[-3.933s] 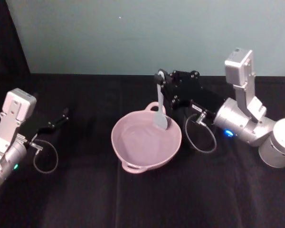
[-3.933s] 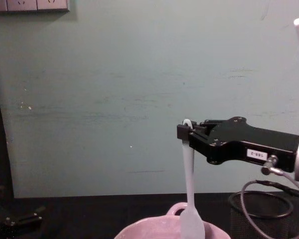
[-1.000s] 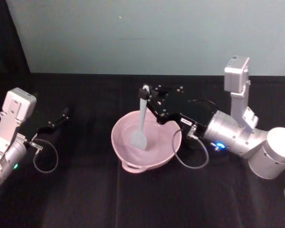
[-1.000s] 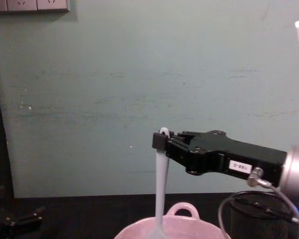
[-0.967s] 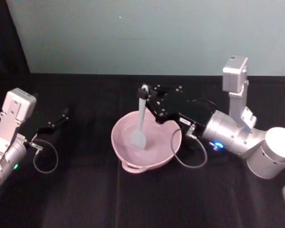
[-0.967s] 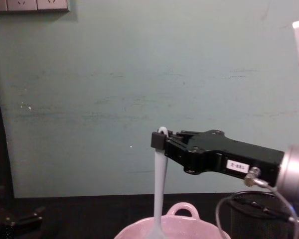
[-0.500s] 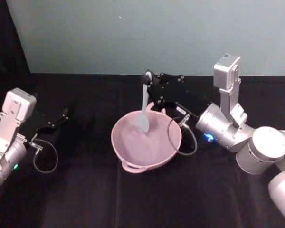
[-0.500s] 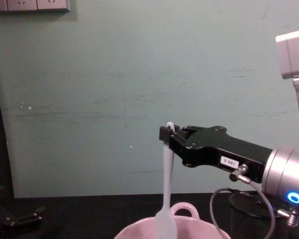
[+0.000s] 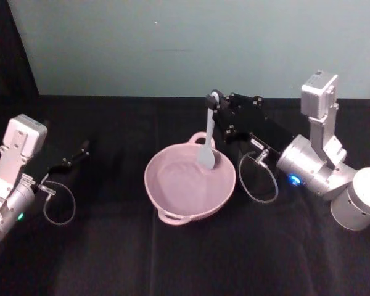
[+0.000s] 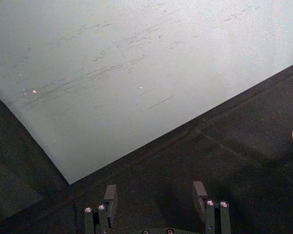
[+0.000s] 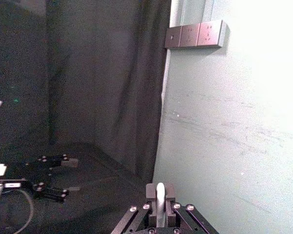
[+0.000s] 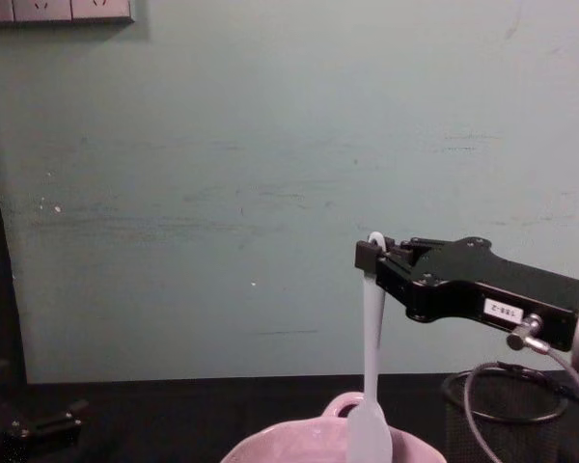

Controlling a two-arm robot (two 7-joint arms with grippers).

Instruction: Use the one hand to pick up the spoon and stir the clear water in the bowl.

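Head view: right gripper clamps spoon by its tip, blade hanging into bowl; left gripper parked, spread.

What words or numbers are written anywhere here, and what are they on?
White label on the right gripper, which holds the spoon: dark marks, too blurred to read.
Small white label on the left gripper: too small to read.
No other writing shows.

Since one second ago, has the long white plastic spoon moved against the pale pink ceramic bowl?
Yes. The spoon swept rightward across the bowl's far side, past the loop handle.
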